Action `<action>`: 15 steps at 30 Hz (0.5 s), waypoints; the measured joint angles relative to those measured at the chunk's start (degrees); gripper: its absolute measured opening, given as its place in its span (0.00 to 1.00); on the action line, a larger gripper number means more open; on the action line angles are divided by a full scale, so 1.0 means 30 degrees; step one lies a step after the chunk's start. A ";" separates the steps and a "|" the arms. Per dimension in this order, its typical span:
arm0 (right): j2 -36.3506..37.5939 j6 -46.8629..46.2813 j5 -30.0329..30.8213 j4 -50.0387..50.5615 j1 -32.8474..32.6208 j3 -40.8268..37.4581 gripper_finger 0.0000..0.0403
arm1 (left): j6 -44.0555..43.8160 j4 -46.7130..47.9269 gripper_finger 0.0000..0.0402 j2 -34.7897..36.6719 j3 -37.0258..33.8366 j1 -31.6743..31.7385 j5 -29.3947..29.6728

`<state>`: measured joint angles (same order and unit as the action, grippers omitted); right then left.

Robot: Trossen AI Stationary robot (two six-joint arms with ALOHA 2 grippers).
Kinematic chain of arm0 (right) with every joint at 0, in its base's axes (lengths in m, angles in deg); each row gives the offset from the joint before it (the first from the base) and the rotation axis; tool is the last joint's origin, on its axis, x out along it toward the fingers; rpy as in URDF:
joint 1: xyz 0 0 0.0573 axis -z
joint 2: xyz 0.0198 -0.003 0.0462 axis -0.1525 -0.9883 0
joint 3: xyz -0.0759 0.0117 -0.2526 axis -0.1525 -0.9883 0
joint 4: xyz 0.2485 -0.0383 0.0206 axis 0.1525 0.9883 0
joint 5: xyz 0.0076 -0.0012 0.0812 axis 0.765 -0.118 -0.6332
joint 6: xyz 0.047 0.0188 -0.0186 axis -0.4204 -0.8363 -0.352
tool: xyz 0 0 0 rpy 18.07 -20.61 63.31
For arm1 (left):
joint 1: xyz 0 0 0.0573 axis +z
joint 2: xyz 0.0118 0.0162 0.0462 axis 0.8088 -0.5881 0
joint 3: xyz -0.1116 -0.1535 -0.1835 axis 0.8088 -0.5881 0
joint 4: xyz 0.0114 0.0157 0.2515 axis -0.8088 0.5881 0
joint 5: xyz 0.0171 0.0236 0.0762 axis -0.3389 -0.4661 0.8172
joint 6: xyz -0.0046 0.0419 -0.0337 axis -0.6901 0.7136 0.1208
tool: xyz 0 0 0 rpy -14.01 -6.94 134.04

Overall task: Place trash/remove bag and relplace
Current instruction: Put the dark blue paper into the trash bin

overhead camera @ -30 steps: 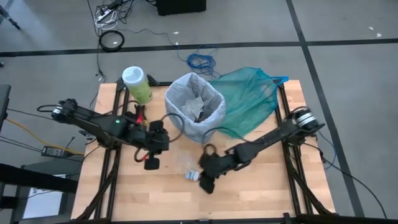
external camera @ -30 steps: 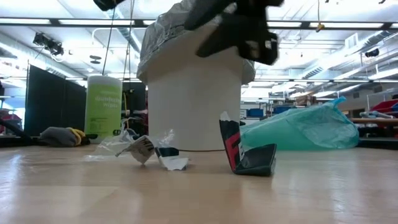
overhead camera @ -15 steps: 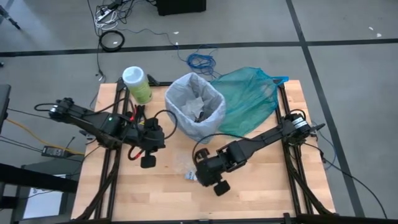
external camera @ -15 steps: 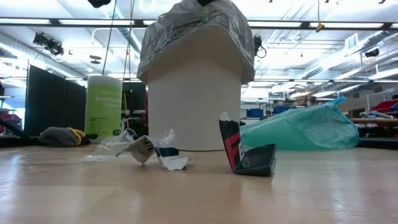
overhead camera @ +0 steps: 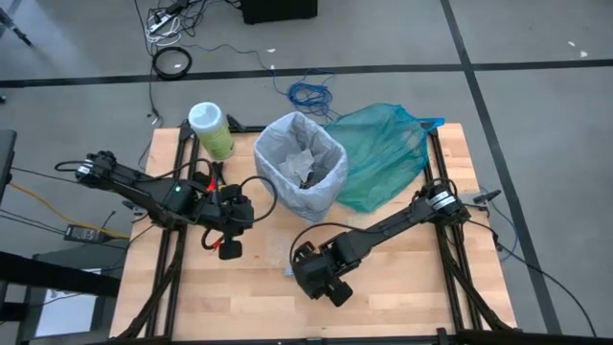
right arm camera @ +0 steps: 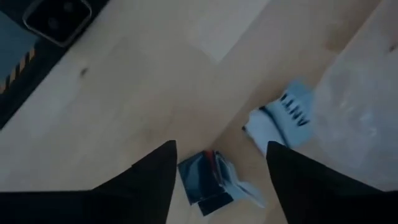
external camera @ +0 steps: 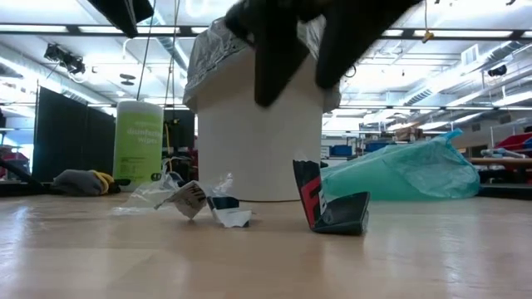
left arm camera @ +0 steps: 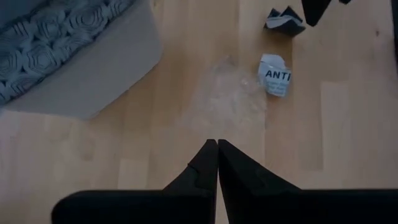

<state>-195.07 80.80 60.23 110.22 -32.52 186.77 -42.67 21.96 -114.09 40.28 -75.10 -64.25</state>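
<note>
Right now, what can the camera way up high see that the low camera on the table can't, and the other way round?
Only the high view shows both whole arms, the trash inside the bin, the blue cable coil on the floor, and the left gripper, jaws shut. Only the low view shows the room behind and the dark wrapper standing upright on the table. Both show the bin with its bag, the teal bag, the green canister, and the right gripper, jaws open above the scraps.

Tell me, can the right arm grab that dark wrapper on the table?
Probably yes. The right end effector hangs open right above the dark wrapper, fingers either side of it, with nothing in between.
</note>
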 joint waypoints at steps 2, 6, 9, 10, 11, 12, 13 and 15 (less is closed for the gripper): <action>-0.0523 0.0098 0.0016 0.0179 -0.0007 0.0000 0.62 | -0.0072 -0.0034 0.05 0.0004 -0.0143 0.0000 0.0021; -0.1569 0.0540 0.0599 0.0309 0.0000 0.0000 0.63 | -0.0138 0.0025 0.05 0.0001 -0.0305 0.0000 0.0322; -0.2288 0.0553 0.2393 0.0981 -0.0007 0.0000 0.57 | -0.0160 0.0030 0.05 0.0015 -0.0305 0.0000 0.0627; -0.2354 0.0502 0.3268 0.1412 -0.0014 0.0001 0.53 | -0.0163 0.0045 0.05 0.0015 -0.0305 0.0000 0.0689; -0.2358 0.0502 0.4192 0.2033 -0.0066 0.0031 0.47 | -0.0160 0.0062 0.05 0.0032 -0.0305 0.0000 0.0761; -0.2318 0.0495 0.4726 0.2536 -0.0080 0.0071 0.39 | -0.0165 0.0110 0.05 0.0093 -0.0305 0.0000 0.0762; -0.2200 0.0488 0.4951 0.2944 -0.0080 0.0094 0.30 | -0.0172 0.0112 0.05 0.0140 -0.0305 0.0000 0.0769; -0.1904 0.0484 0.4825 0.4177 -0.0011 0.0102 0.10 | -0.0165 0.0208 0.05 0.0255 -0.0305 0.0000 0.0810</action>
<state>-200.78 82.25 74.71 122.76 -32.55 187.08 -43.16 22.58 -113.32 39.36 -75.10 -61.82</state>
